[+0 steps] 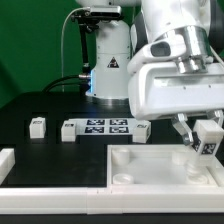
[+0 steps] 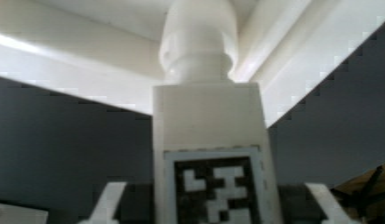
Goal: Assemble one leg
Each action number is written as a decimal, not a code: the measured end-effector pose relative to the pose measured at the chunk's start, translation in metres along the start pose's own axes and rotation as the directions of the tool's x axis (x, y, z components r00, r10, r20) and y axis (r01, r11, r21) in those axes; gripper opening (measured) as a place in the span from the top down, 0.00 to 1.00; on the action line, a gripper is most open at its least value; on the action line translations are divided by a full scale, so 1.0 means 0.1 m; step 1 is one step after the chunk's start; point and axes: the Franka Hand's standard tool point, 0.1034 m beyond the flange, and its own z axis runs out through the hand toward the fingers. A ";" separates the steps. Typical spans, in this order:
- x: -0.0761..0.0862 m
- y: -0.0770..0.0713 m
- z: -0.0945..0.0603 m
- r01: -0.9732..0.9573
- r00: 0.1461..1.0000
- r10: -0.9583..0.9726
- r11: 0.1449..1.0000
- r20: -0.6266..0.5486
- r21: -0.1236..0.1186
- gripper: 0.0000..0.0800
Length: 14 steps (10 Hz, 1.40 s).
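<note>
The leg (image 1: 209,146) is a small chunky white block with a black-and-white marker on its face. It hangs off the table at the exterior view's right, with my gripper (image 1: 200,135) shut on it. It is just above the near right corner of the large white square panel (image 1: 150,168). In the wrist view the leg (image 2: 207,130) fills the middle between my fingers (image 2: 111,200). Its narrow round end points at the white panel (image 2: 64,60) beyond; I cannot tell whether they touch.
The marker board (image 1: 105,127) lies on the black table behind the panel. A small white block (image 1: 37,125) sits at the exterior view's left, another (image 1: 70,130) at the board's left end. A white part (image 1: 5,160) lies at the left edge.
</note>
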 end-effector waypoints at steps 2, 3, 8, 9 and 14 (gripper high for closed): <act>-0.08 -0.04 0.09 -0.001 1.000 0.001 1.000 0.009 0.007 0.64; -0.08 -0.05 0.09 0.000 1.000 0.000 1.000 0.010 0.008 0.63; -0.11 -0.03 0.11 0.010 1.000 -0.010 1.000 0.008 0.006 0.63; -0.12 -0.03 0.12 0.010 1.000 -0.010 1.000 0.014 0.008 0.42; -0.13 -0.04 0.12 0.009 1.000 -0.010 1.000 0.014 0.008 0.19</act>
